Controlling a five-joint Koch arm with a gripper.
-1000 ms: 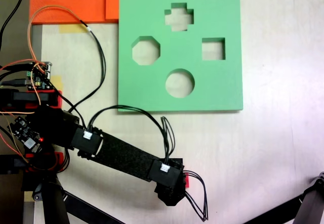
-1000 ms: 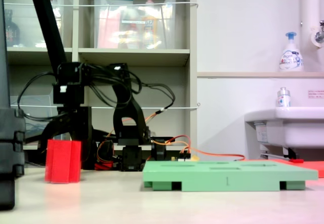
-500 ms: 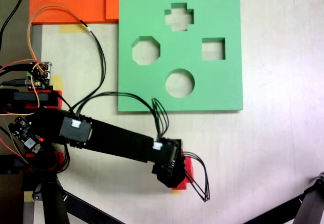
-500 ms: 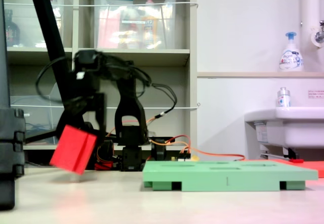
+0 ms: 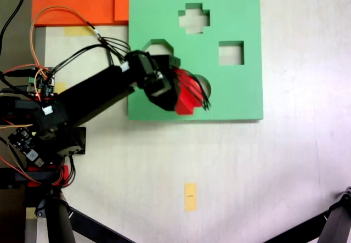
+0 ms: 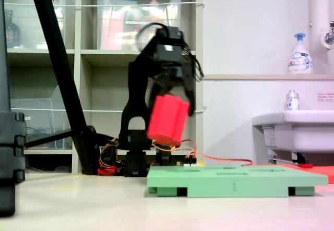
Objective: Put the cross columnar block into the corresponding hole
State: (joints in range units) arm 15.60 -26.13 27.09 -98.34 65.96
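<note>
Pale tabletop [image 5: 285, 171] carries the green board [image 5: 236, 95]; shelving [image 6: 104, 59] behind; pincer [image 6: 169, 93] grips the red block [image 6: 167, 120] above it.

You are looking at an orange foam sheet [image 5: 77, 1] lying at the top left of the first exterior view, and a small yellow tape strip [image 5: 190, 197] sitting on the pale counter [image 5: 285, 171]. In the second exterior view, a soap dispenser [image 6: 299, 53] is standing on a ledge above a white sink [image 6: 297, 129], beside shelves [image 6: 104, 59] holding clear bins [image 6: 138, 20].
</note>
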